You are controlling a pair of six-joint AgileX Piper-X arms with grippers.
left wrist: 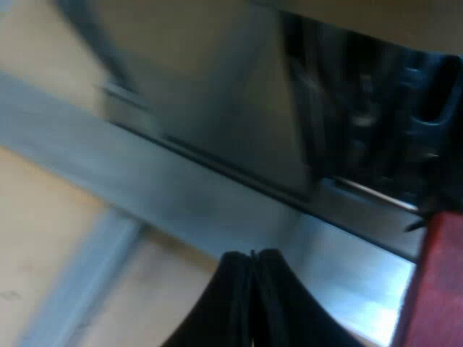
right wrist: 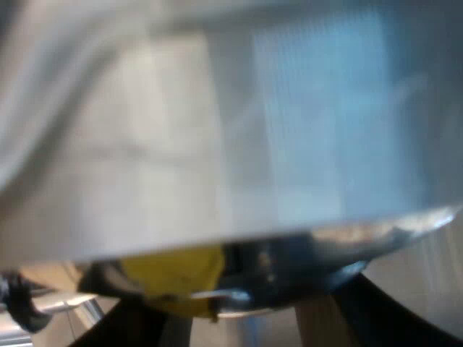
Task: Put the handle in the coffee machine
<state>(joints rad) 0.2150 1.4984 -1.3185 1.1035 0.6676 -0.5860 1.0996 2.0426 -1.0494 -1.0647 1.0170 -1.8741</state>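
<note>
The handle (left wrist: 438,282), red end showing, is near the machine (left wrist: 217,130) front; locked or loose, I cannot tell. Likely stiff, heavy, slippery metal: grip the dark shaft. The left gripper (left wrist: 251,289) is pressed closed, empty. The right gripper (right wrist: 249,314) is spread under a shiny rim (right wrist: 304,264).
</note>
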